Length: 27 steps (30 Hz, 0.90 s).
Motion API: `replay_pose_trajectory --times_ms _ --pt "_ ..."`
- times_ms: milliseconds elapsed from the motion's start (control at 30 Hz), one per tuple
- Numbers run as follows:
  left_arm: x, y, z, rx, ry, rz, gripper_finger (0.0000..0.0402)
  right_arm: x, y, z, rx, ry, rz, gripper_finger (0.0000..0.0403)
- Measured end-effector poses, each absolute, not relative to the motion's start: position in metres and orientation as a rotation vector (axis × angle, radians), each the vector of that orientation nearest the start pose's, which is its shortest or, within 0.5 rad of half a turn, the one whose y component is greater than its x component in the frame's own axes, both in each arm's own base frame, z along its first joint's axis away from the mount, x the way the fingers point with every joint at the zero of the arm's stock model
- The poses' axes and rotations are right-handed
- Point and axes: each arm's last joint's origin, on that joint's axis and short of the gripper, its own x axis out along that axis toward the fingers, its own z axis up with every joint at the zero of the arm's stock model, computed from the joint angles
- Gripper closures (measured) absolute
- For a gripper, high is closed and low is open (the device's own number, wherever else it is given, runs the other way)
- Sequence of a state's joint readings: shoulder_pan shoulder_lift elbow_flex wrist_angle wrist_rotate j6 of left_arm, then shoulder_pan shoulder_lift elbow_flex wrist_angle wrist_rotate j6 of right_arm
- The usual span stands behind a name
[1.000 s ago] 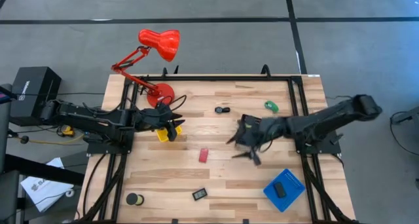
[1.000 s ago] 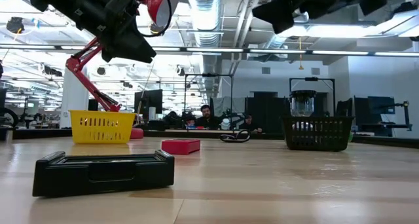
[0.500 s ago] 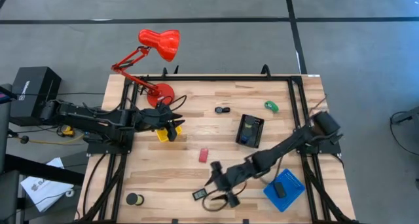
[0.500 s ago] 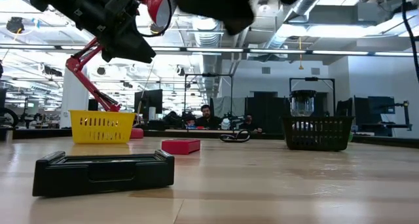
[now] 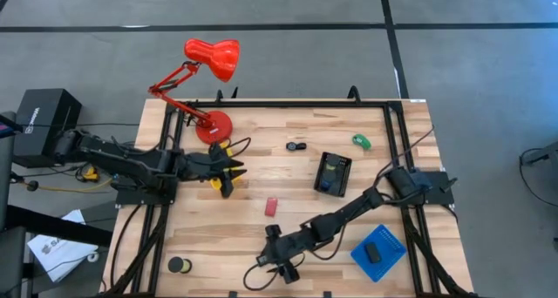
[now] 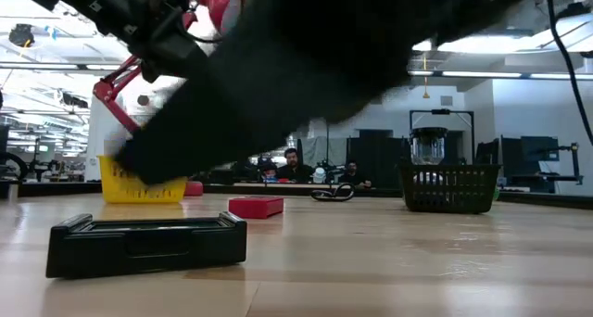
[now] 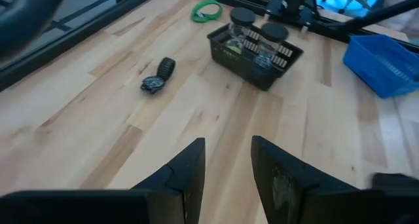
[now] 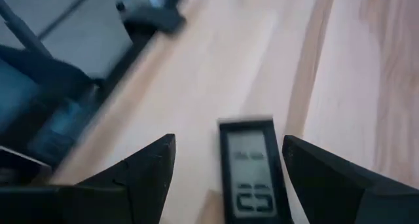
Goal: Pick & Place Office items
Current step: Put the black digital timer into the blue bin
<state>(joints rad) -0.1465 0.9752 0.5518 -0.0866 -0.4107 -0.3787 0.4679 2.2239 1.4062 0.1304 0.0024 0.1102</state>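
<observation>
Now right gripper (image 8: 226, 160) (spread) over flat rectangular black device (image 8: 251, 175).

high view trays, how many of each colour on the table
yellow tray: 1
black tray: 1
blue tray: 1
total: 3

Lamp base (image 5: 214, 126) near table's (image 5: 261, 150) far-left corner; disc (image 5: 179, 265) near front-left corner; tray (image 5: 378, 253) toward front-right corner.
</observation>
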Motion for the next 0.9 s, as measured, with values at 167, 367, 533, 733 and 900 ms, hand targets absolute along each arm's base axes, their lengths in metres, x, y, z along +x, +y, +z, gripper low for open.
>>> replay_pose_trajectory --times_ms 167,367,533,733,900 --pt "0.201 -0.023 0.23 -0.223 0.435 0.322 0.0285 0.423 0.207 0.099 -0.061 0.768 0.379 0.013" --pt "0.201 -0.024 0.231 -0.224 0.432 0.319 0.0285 0.424 0.203 0.098 -0.063 0.786 0.371 0.013" --pt "0.201 -0.024 0.231 -0.224 0.431 0.319 0.0285 0.425 0.203 0.098 -0.073 0.788 0.373 0.013" --pt "0.202 -0.024 0.231 -0.225 0.43 0.318 0.0285 0.421 0.206 0.097 -0.125 0.799 0.39 0.0133" --pt "0.202 -0.024 0.231 -0.226 0.427 0.318 0.0285 0.421 0.205 0.096 -0.126 0.809 0.39 0.0167"
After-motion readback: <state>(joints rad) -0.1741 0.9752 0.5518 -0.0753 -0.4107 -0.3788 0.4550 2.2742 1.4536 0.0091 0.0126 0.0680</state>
